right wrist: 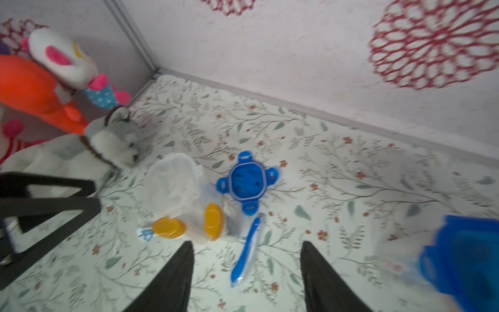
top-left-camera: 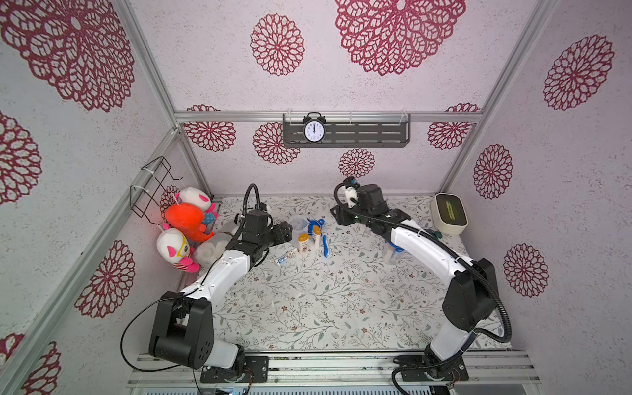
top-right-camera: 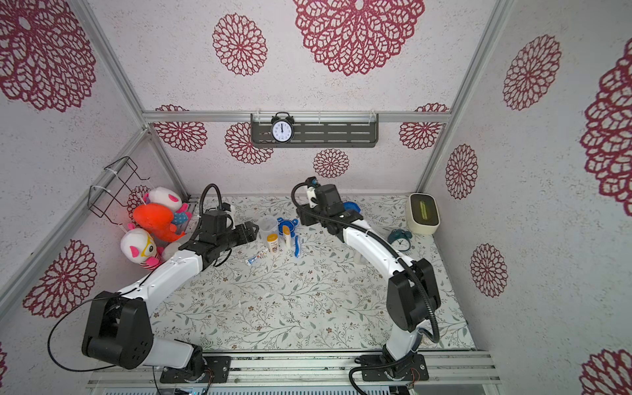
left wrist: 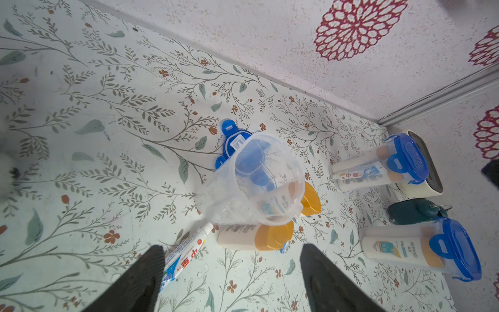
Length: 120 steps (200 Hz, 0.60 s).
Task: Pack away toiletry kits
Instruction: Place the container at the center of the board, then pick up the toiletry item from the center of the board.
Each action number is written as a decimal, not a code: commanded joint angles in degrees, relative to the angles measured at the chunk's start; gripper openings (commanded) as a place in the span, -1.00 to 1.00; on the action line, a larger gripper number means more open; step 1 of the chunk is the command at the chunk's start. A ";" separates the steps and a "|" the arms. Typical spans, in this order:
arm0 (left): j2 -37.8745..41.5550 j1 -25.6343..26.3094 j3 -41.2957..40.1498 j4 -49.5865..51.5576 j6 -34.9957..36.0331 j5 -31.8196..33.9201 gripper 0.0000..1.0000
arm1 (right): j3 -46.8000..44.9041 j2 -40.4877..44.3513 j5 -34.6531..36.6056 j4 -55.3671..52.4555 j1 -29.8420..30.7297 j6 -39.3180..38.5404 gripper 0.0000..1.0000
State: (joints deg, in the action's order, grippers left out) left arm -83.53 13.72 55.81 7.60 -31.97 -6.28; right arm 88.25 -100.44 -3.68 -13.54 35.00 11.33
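Note:
One kit lies unpacked at the back middle of the table: an open clear jar (top-left-camera: pixel 298 224) (left wrist: pixel 251 183), its blue lid (top-left-camera: pixel 316 224) (right wrist: pixel 247 183), two orange-capped white bottles (top-left-camera: pixel 303 243) (left wrist: pixel 253 237), a blue toothbrush (top-left-camera: pixel 325 246) (right wrist: pixel 248 251) and a toothpaste tube (top-left-camera: pixel 285 257) (left wrist: pixel 186 254). Two lidded, filled jars (left wrist: pixel 383 164) (left wrist: pixel 421 251) stand to the right. My left gripper (top-left-camera: pixel 285 232) (left wrist: pixel 232 256) hovers open just left of the jar, above the tube and a bottle. My right gripper (top-left-camera: pixel 337 214) (right wrist: pixel 247 251) hangs open over the toothbrush, holding nothing.
Plush toys (top-left-camera: pixel 186 222) crowd the back left corner under a wire basket (top-left-camera: pixel 154 184). A cream box (top-left-camera: pixel 448 213) sits at the back right, with a teal alarm clock (top-right-camera: pixel 399 237) (left wrist: pixel 413 210) lying near it. A wall shelf (top-left-camera: pixel 376 133) holds a black clock.

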 commanded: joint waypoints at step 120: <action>1.09 -2.11 -4.04 -7.02 0.38 -2.22 0.61 | 9.32 -12.53 0.27 -5.37 3.05 -1.64 -0.08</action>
State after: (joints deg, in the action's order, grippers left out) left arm -83.46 11.94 51.64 3.07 -31.79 -7.35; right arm 95.53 -112.53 -0.93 -18.76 38.15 11.16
